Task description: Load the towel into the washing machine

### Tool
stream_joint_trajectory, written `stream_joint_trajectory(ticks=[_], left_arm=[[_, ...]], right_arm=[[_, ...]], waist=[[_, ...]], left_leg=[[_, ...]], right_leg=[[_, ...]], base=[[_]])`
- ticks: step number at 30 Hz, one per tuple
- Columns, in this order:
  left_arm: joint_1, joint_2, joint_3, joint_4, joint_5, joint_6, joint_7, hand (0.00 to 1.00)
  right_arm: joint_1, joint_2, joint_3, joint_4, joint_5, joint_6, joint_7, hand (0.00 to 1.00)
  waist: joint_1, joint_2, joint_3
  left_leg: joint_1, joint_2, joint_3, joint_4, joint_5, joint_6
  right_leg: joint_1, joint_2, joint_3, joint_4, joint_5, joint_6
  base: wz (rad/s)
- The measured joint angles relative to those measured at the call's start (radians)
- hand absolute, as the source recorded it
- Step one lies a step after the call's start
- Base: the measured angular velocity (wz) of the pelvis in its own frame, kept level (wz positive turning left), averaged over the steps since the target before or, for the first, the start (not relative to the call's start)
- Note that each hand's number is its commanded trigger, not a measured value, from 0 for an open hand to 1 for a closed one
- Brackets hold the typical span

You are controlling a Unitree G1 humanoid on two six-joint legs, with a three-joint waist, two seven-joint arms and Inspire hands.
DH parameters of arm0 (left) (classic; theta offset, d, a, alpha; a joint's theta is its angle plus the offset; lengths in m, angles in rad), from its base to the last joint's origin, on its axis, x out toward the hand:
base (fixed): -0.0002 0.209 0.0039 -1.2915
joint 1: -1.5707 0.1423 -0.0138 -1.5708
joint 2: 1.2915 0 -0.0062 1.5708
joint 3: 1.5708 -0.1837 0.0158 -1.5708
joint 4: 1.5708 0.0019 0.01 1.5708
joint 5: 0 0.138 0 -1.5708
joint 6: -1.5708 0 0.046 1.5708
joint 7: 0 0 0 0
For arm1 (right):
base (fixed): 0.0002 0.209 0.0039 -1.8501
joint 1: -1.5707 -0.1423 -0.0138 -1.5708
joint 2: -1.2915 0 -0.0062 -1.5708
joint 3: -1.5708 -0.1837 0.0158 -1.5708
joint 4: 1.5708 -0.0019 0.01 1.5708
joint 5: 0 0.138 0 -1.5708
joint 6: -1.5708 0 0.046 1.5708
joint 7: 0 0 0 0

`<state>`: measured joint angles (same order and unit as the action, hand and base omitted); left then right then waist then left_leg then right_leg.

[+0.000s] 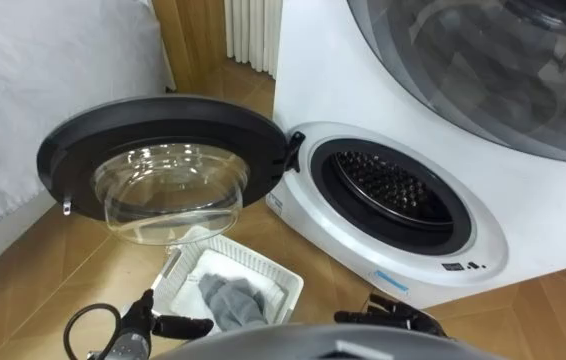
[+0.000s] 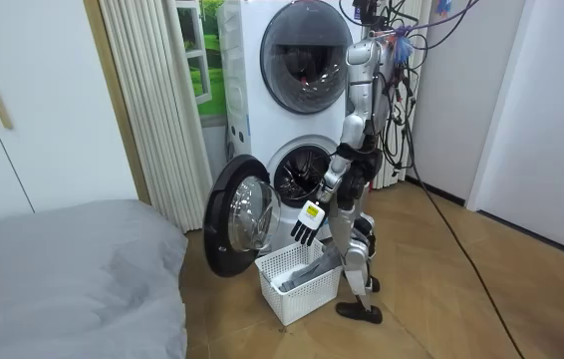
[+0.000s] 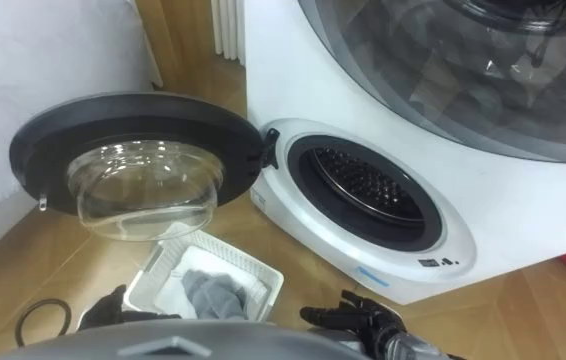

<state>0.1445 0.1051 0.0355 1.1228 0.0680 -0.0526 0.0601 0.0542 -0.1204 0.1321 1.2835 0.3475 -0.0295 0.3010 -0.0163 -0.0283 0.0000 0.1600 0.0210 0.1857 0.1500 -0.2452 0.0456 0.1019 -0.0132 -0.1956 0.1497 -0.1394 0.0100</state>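
Currently: white bed (image 1: 23,100) at upper left, then the washing machine (image 1: 523,230) door (image 1: 163,120) swung fully open at centre left. Left hand (image 1: 168,324) at bottom left, fingers straight and empty, pointing right at the basket (image 1: 178,275). Grey towel (image 1: 231,302) lies bunched in the basket at bottom centre, untouched. It has a clear long axis, running to the near rim of the basket, and sits between the two hands, just right of the left fingertips. Right hand (image 1: 388,314) at bottom, right of the basket, fingers loosely spread and empty, well apart from the towel. Judgement: left hand is nearer for the pick. Drum (image 1: 393,185) opening is up and right of the towel. Blue label (image 1: 391,281) and dark badge (image 1: 463,266) below the opening, print too small to read.
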Motion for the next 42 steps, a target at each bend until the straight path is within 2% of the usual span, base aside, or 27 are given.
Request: stream_joint_trajectory(ticks=[15, 21, 24, 31, 34, 36, 37, 38, 42], left_arm=[[-0.005, 0.000, -0.001, -0.002, 0.015, -0.002, -0.002, 0.00], [-0.045, 0.006, -0.010, 0.001, 0.153, -0.014, 0.003, 0.00], [-0.079, 0.008, -0.050, 0.003, 0.229, -0.013, 0.016, 0.00], [-0.208, 0.007, -0.137, 0.050, 0.441, -0.017, 0.022, 0.00], [-0.274, 0.003, -0.201, 0.062, 0.520, -0.020, 0.038, 0.00], [-0.362, 0.007, -0.234, 0.116, 0.584, -0.030, 0.048, 0.00], [-0.380, 0.007, -0.239, 0.131, 0.598, -0.035, 0.051, 0.00], [-0.425, 0.008, -0.247, 0.155, 0.615, -0.041, 0.063, 0.00], [-0.499, 0.015, -0.311, 0.155, 0.644, -0.041, 0.090, 0.00]], right_arm=[[-0.005, 0.000, 0.001, 0.001, 0.001, -0.005, -0.016, 0.00], [-0.042, -0.001, 0.001, 0.038, -0.017, -0.005, -0.018, 0.00], [-0.059, -0.004, 0.001, 0.048, -0.022, -0.003, -0.017, 0.00], [-0.177, -0.007, 0.002, 0.092, -0.086, -0.003, -0.019, 0.00], [-0.251, -0.005, 0.003, 0.111, -0.085, -0.010, -0.027, 0.00], [-0.309, 0.000, 0.004, 0.121, -0.088, -0.025, -0.031, 0.00], [-0.323, -0.001, 0.005, 0.120, -0.083, -0.027, -0.033, 0.00], [-0.344, -0.002, 0.007, 0.120, -0.075, -0.034, -0.041, 0.00], [-0.401, -0.002, 0.044, 0.110, -0.038, -0.039, -0.050, 0.00]], waist=[[-0.001, 0.004, -0.0009], [-0.007, 0.007, -0.0017], [-0.009, 0.009, -0.0020], [-0.022, 0.031, 0.0171], [-0.036, 0.033, 0.0323], [-0.037, 0.023, 0.0491], [-0.037, 0.022, 0.0547], [-0.041, 0.021, 0.0683], [-0.061, 0.018, 0.0727]], left_leg=[[-0.026, 0.000, -0.003, 0.004, 0.000, 0.000], [-0.090, -0.002, -0.010, 0.021, 0.001, 0.001], [-0.134, -0.003, -0.022, 0.041, 0.001, 0.001], [-0.264, -0.011, -0.024, 0.069, 0.018, 0.010], [-0.340, -0.016, -0.021, 0.089, 0.026, 0.015], [-0.408, -0.016, -0.011, 0.122, 0.027, 0.017], [-0.427, -0.016, -0.009, 0.132, 0.027, 0.017], [-0.465, -0.016, -0.009, 0.152, 0.027, 0.017], [-0.596, -0.016, -0.005, 0.211, 0.027, 0.018]], right_leg=[[-0.023, 0.000, -0.001, 0.000, 0.000, 0.000], [-0.078, -0.005, -0.012, 0.003, 0.001, -0.001], [-0.112, -0.009, -0.020, 0.009, 0.002, -0.002], [-0.262, -0.027, -0.025, 0.068, 0.004, -0.006], [-0.351, -0.038, -0.014, 0.112, 0.004, -0.007], [-0.420, -0.042, -0.002, 0.138, 0.007, -0.011], [-0.439, -0.045, -0.002, 0.148, 0.007, -0.012], [-0.476, -0.049, -0.002, 0.167, 0.008, -0.013], [-0.614, -0.062, 0.001, 0.236, 0.007, -0.015]], base=[[0.00], [0.04], [0.09], [0.00], [-0.04], [-0.10], [-0.07], [0.00], [0.00]])
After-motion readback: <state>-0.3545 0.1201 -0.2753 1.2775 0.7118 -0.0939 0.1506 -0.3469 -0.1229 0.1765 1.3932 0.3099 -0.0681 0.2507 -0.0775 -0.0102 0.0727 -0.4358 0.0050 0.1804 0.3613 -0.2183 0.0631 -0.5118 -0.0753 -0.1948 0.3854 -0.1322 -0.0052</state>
